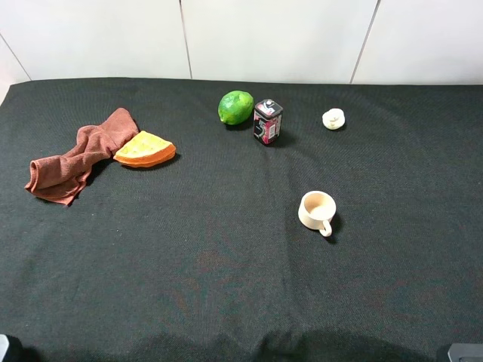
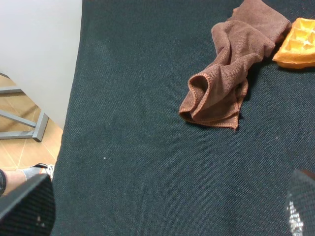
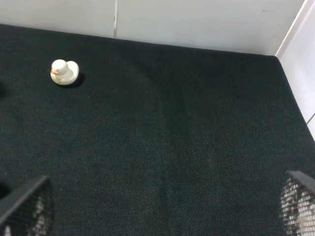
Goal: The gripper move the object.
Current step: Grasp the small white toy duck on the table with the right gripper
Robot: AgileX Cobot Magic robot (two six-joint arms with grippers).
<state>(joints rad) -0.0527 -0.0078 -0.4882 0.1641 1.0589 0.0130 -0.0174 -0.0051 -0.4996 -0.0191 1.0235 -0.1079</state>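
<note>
The object (image 1: pixel 333 118) is a small cream-white rounded lump on the black cloth at the far right of centre, to the right of the lime. In the right wrist view the object (image 3: pixel 64 72) looks like a tiny duck with an orange beak. My right gripper (image 3: pixel 161 209) is open and empty, well short of it, and only its mesh fingertips (image 3: pixel 298 204) show. My left gripper (image 2: pixel 162 211) is open and empty over bare cloth, near the brown rag. In the high view both grippers are out of view, apart from dark bits at the bottom corners.
A green lime (image 1: pixel 235 107) and a small pink-black tin (image 1: pixel 267 121) stand at the back middle. A beige mug (image 1: pixel 318 211) stands right of centre. A brown rag (image 1: pixel 75 158) and an orange waffle wedge (image 1: pixel 145 149) lie at the left. White wall panels (image 1: pixel 272 38) stand behind the table.
</note>
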